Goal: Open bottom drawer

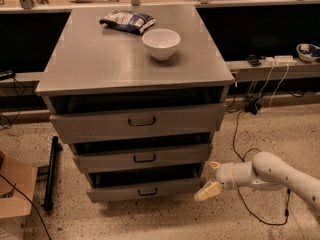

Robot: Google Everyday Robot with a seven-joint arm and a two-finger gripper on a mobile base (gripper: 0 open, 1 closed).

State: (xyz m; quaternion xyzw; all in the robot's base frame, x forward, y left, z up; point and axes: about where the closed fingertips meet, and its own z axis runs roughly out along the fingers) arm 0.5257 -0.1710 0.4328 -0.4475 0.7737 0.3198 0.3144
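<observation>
The bottom drawer [145, 189] is the lowest grey drawer of the cabinet, with a small dark loop handle [147, 191]. Its front stands a little out from the cabinet, with a dark gap above it. My gripper [210, 178] is at the drawer's right end, low by the floor, its two cream fingers spread open, one up [214, 165] and one down [207, 191]. It holds nothing. My white arm [272, 174] reaches in from the right.
The middle drawer [142, 156] and top drawer [140, 121] sit above, each slightly out. A white bowl [161, 43] and a snack bag [127, 21] lie on the cabinet top. A cardboard box [15, 189] and a black bar [50, 171] are at left; cables [240, 134] trail at right.
</observation>
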